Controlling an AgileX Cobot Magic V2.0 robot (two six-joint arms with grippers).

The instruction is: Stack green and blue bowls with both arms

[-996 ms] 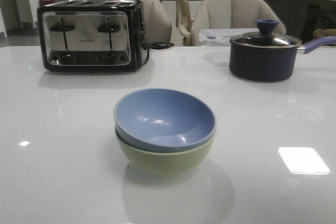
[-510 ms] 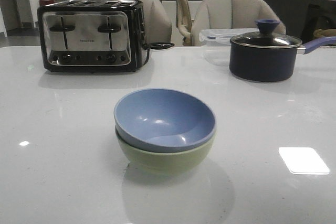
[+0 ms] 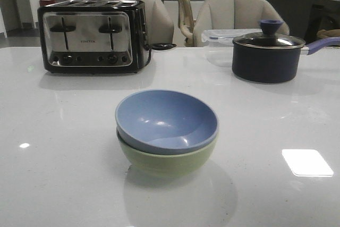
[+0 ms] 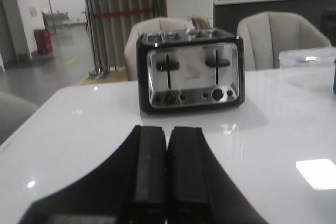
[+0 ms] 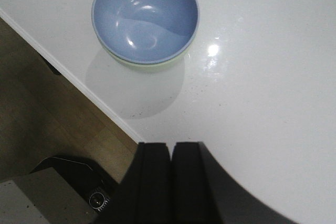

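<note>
1. Blue bowl point(image 3: 166, 120) sits nested in green bowl point(image 3: 167, 160) on the near table point(image 3: 53, 184), so the stack looks finished.
2. Left fingers point(image 4: 149, 174) and right fingers point(image 5: 155, 182) are pressed together, empty, clear of the bowls.
3. Toaster point(image 3: 93, 35) and saucepan point(image 3: 265, 57) stand behind.

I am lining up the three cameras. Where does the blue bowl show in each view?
Front view: blue bowl at centre, nested in the green bowl.
Left wrist view: not in it; the toaster fills the middle.
Right wrist view: blue bowl near the table edge.
Shared landmark: the toaster, front and left wrist views.
</note>
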